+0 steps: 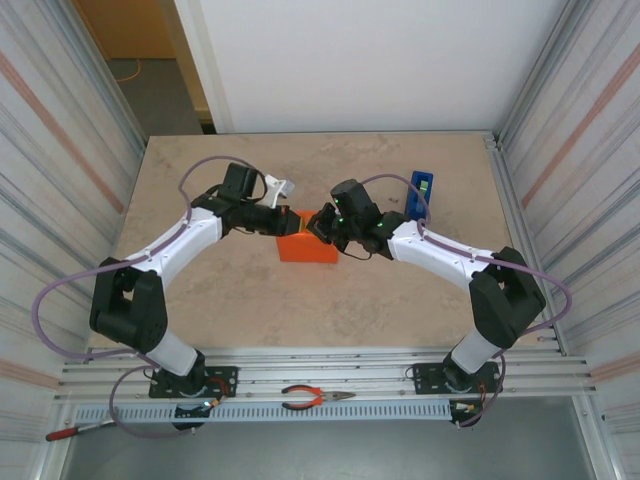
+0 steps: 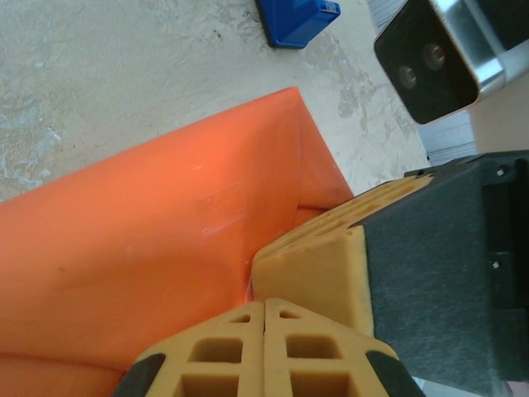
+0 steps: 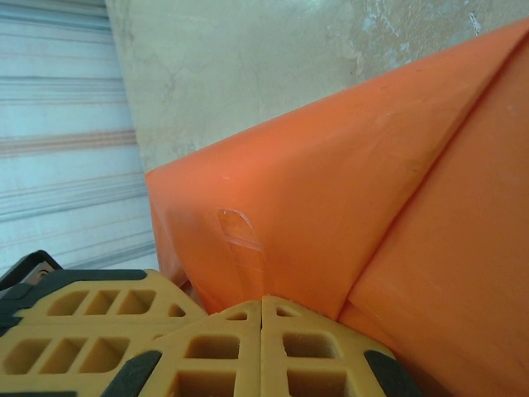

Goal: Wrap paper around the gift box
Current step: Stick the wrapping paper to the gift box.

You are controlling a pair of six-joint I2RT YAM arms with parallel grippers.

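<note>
The gift box (image 1: 308, 247) sits mid-table as a low orange block with the orange paper (image 2: 149, 240) folded over it. A strip of clear tape (image 3: 240, 231) lies across a paper seam. My left gripper (image 1: 296, 222) reaches in from the left, shut, its tips (image 2: 264, 308) pinching the paper on top of the box. My right gripper (image 1: 318, 226) comes from the right, also shut, and its tips (image 3: 263, 302) press the paper beside the tape. The two grippers meet tip to tip: the right one's fingers (image 2: 318, 269) touch the left one's.
A blue tape dispenser (image 1: 422, 192) stands behind the right arm, also at the top of the left wrist view (image 2: 297, 18). Orange-handled pliers (image 1: 315, 398) lie on the rail by the arm bases. Corrugated walls close both table sides.
</note>
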